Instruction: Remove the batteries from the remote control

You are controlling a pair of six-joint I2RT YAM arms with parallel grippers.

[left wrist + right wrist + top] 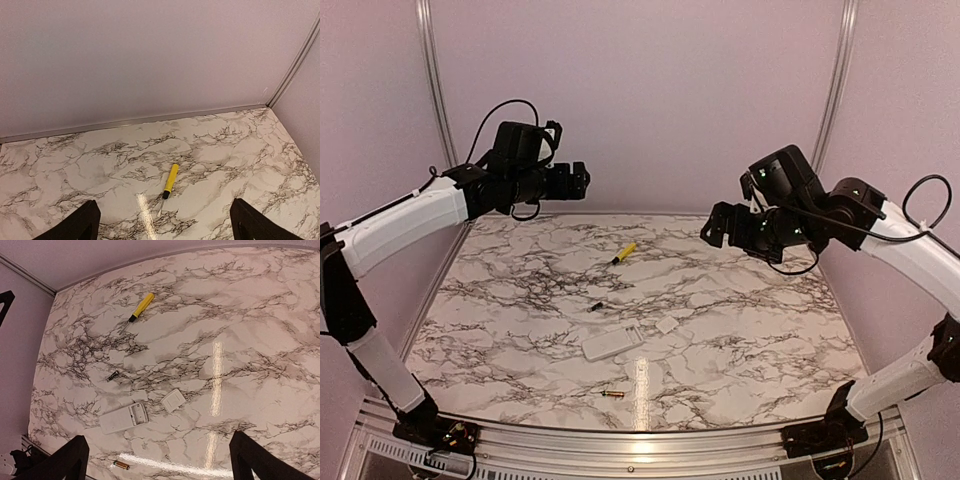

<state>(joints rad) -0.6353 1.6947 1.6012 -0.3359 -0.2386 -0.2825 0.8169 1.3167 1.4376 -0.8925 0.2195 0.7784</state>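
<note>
The white remote control (612, 343) lies on the marble table near the middle front, its battery recess open and empty at the right end; it also shows in the right wrist view (123, 418). A dark battery (595, 306) lies behind it, seen too in the right wrist view (112, 375). A coppery-gold battery (613, 394) lies near the front edge, also in the right wrist view (120, 465). My left gripper (582, 181) hangs high at the back left, open and empty. My right gripper (712, 229) hangs high at the back right, open and empty.
A yellow-handled screwdriver (623, 253) lies at the back middle, also in the left wrist view (169, 182) and the right wrist view (139, 307). A small white cover piece (667, 325) lies right of the remote, also in the right wrist view (173, 400). Pink walls enclose the table.
</note>
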